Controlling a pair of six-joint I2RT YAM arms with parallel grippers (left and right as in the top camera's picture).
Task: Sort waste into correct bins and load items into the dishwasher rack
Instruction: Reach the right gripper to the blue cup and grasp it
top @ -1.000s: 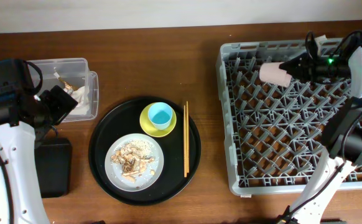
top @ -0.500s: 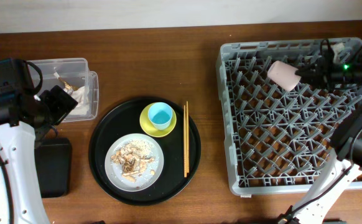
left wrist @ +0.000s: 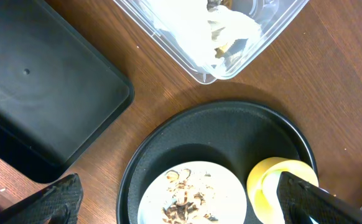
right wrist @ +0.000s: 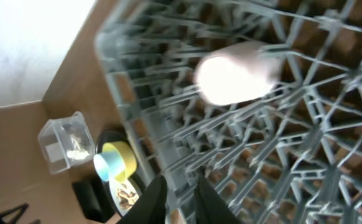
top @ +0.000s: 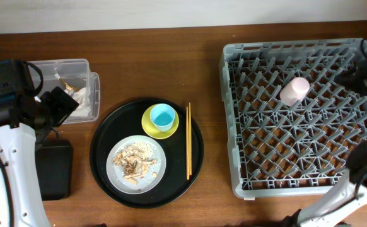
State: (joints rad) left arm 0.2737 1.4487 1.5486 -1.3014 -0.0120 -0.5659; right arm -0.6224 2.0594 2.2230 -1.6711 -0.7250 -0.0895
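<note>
**Spotter:** What sits closest to you?

**Operator:** My left gripper hangs with its fingers spread wide and nothing in them, over the round black tray. Right beneath it I have the plate with the food scraps heaped on it. Just beside the plate is the yellow saucer, and the light-blue cup stands in it. The chopsticks lie along the tray's right side.

**Spotter:** And further out?

**Operator:** The shallow black tray is left of the round one, and I see nothing in it. Behind it the clear box holds the wrappers. Across the table, the pink cup lies tilted on the pegs in the far half of the rack, and no finger touches it.

**Spotter:** Your right hand?

**Operator:** The right gripper is out at the rack's right edge, well apart from the cup. Its own view is blurred. I see two dark tips with nothing between them, but I cannot tell how far apart they stand.

**Spotter:** So how do you finish this cleanly?

**Operator:** I judge the cup to be loaded. I'd lift the right arm straight above the pegs before swinging it across, so that I don't nudge the cup over. For the next item, I'd take the blue cup by its rim from above so the saucer doesn't drag along. I'd also keep the plate level until it is over a bin.
</note>
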